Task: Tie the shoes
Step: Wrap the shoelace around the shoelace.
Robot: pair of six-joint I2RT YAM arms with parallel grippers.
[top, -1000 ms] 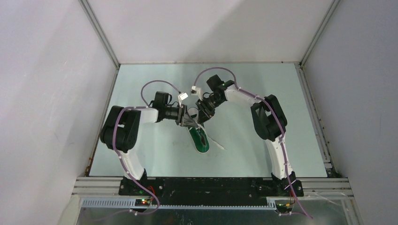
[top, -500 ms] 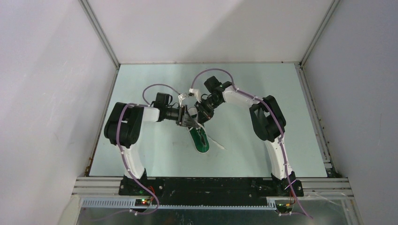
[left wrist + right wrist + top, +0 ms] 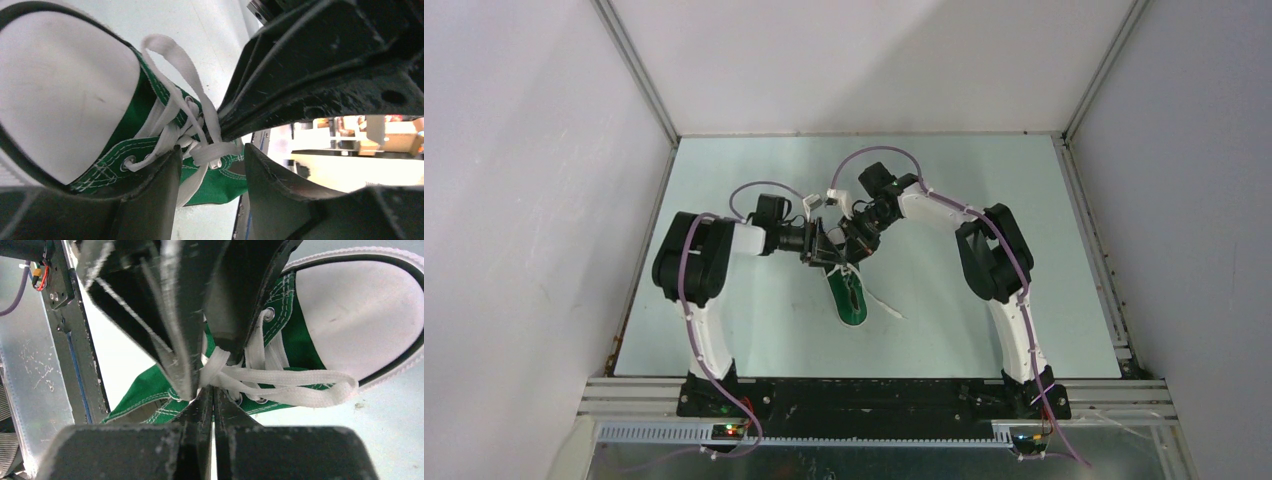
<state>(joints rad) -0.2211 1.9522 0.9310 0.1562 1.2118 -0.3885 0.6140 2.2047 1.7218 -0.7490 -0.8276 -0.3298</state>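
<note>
Sneaker (image 3: 852,305), both arms in.
I see right end effector (image 3: 208,396) pinching the white laces (image 3: 280,382); left end effector (image 3: 211,167) spread astride them.

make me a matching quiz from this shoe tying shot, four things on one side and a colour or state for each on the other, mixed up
Column one:
1. left gripper
2. right gripper
3. toe cap
4. canvas upper

Column two:
a. green
b. shut on the laces
c. white
d. jaws apart, the laces passing between them

Pairs: 1-d, 2-b, 3-c, 4-a
</note>
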